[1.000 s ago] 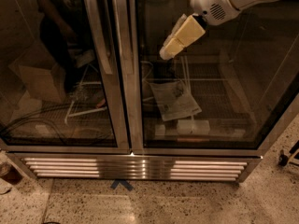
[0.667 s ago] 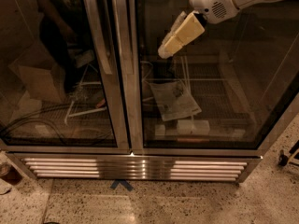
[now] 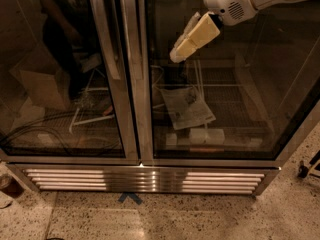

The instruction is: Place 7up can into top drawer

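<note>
1. My gripper (image 3: 178,54) hangs upper centre, before the glass-door fridge (image 3: 143,109), pointing down-left.
2. Its fingers look pressed together, holding nothing.
3. The 7up can is nowhere in my view.

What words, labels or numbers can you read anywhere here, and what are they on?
No text can be read.
Paper inside the fridge: printed, too blurred to read.
Blue tape on the floor: arrow shape, no letters.
Gripper, top, before the right door: no label seen.
</note>
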Robot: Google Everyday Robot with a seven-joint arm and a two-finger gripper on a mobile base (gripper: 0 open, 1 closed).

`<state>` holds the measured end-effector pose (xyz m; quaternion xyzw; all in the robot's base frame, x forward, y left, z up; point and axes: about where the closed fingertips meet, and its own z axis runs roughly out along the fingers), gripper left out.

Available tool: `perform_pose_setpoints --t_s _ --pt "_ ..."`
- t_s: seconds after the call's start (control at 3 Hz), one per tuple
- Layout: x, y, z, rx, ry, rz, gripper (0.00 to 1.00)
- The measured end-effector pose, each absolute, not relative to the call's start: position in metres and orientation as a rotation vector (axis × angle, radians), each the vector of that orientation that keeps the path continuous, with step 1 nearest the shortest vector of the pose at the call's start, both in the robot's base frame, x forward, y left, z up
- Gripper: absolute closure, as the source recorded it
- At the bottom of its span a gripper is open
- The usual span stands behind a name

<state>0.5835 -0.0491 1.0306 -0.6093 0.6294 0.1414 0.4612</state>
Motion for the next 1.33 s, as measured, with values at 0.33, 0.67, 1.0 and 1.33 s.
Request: perform_pose_setpoints --t_s 0.33,0.67,1.0,1.33 --pt "0.5818 -0.0481 1.0289 -1.508 1.536 0.382 0.00" --pt "0.5804 -0.0469 1.0277 -1.517 1.523 0.416 0.00" --pt "0.5789 -0.0451 1.0268 -1.527 1.511 0.447 0.00" --pt "0.5761 -0.0415 1.0257 -1.544 1.490 0.486 0.04"
